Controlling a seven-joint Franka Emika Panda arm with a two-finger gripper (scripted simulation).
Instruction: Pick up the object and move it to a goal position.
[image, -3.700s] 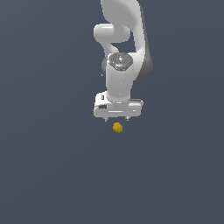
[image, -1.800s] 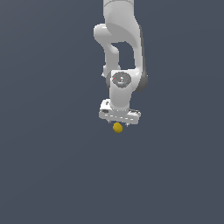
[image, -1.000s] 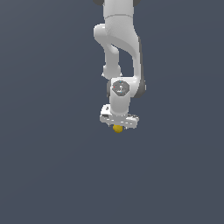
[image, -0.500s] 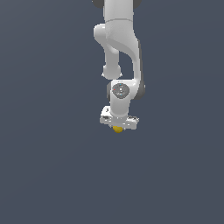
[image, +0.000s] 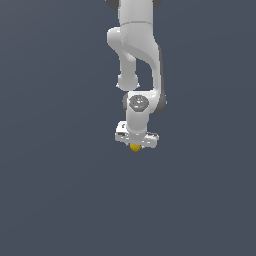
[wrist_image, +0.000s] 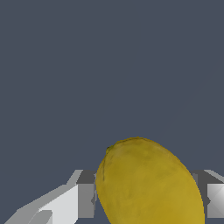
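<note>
The white, jointed robot arm (image: 136, 60) hangs down from the upper edge of the exterior view, and its wide white gripper head (image: 136, 136) points downward over the plain dark grey table (image: 55, 190). Directly under the head sits the small, smooth yellow-orange ball (image: 134, 147); only its lower part shows there, because the head covers the rest.

In the wrist view the ball (wrist_image: 148, 183) is very close to the camera and looks more like an oval than a true sphere, with a slightly uneven yellow skin. It lies between the two fingers (wrist_image: 78, 197), one white and grey finger on each side of it. The finger surfaces appear to meet the ball on both sides, but the contact itself is hidden behind the ball, so I cannot tell if they are clenched on it or only standing beside it.
</note>
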